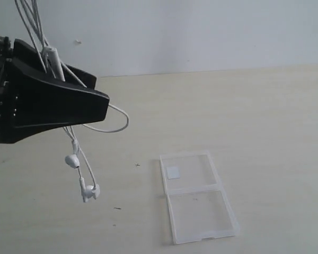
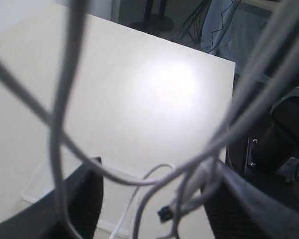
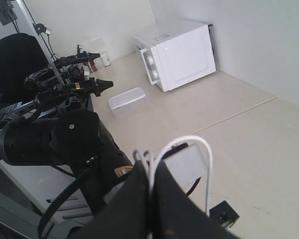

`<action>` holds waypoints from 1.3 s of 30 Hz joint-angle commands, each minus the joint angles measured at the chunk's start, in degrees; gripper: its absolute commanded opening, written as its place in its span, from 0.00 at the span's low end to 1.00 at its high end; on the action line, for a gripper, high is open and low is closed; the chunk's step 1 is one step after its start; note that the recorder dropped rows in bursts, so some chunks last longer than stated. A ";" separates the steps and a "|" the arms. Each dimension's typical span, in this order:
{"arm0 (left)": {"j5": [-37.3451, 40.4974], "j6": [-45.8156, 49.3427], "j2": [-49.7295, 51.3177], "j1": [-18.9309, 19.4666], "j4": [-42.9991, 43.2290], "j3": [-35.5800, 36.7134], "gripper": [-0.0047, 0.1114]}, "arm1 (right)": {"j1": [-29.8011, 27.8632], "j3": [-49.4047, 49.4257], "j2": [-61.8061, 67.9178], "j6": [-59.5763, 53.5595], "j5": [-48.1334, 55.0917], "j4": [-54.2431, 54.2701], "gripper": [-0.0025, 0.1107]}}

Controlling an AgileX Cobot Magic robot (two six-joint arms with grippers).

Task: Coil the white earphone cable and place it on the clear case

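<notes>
Lying open, the clear case (image 1: 201, 214) bears a sticker (image 1: 173, 172). The white earphone cable (image 1: 71, 160) drapes over the wide-spread left gripper (image 1: 98, 91); the right gripper (image 3: 150, 168) pinches it.

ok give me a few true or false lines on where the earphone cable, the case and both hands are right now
1. The clear case lies open and flat on the table. True.
2. The earbuds rest on the case. False: they hang in the air below the left hand, off to one side of the case.
3. The right hand is shut on the white earphone cable. True.
4. The sticker is on the case half nearer the exterior camera. False: it is on the farther half.
</notes>
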 commanded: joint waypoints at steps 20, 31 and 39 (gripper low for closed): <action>-9.55 0.49 -0.07 0.06 -4.86 0.18 0.09 | 0.22 -0.52 -0.12 -0.60 2.41 0.44 0.02; -13.03 -0.12 -2.79 0.06 -1.99 0.18 0.04 | 0.22 -0.39 -2.94 10.92 2.15 -14.10 0.02; -13.95 -3.67 -5.04 0.06 3.32 0.18 0.04 | 0.22 -0.38 -4.21 20.24 7.27 -24.43 0.02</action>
